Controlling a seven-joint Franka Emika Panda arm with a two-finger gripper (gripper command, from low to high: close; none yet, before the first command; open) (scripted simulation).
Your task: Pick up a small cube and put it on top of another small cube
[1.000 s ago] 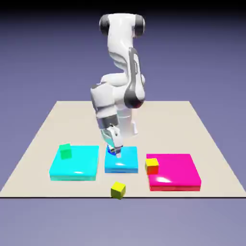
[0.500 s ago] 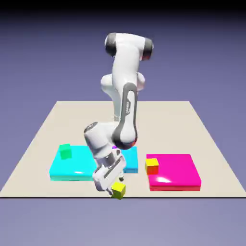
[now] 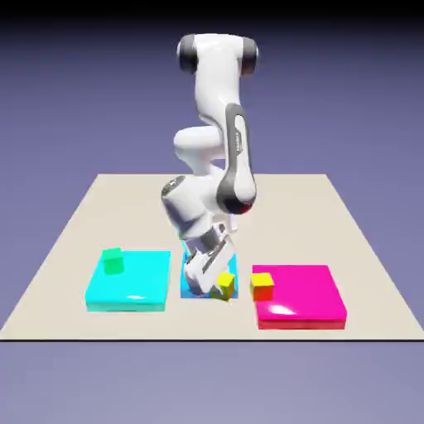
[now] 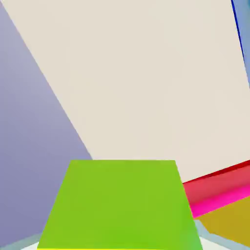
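- Carrying all the things, the bench (image 3: 157, 215) is a flat, pale beige sheet, matt and without grain; its wide surface gives the arm room to work.
- The white arm (image 3: 217, 91) has smooth, rounded shells with dark grey joint covers. It bends down from above, I think so that the hand can carry the cube over the other things.
- The magenta slab (image 3: 302, 290) and the cyan slab (image 3: 128, 281) are low blocks with soft edges and bright, glossy tops. Each one serves as a platform for a cube.
- The blue slab (image 3: 188, 286) is smaller, also shiny, and partly hidden behind the hand.
- The end effector (image 3: 222, 292) is closed on the small cube (image 3: 225, 284), which shows large between the finger tips in the hand view. It is tilted, and so the cube is tilted too. The grip on two opposite flat sides probably keeps it steady.
- This cube has plain, sharp-edged faces, yellow and olive; it appears in front of the blue slab, seemingly lifted.
- The orange-sided cube (image 3: 262, 287) sits upright at the magenta slab's edge, and the green cube (image 3: 113, 261) is on the cyan slab. Which one should receive the held cube, I cannot tell.
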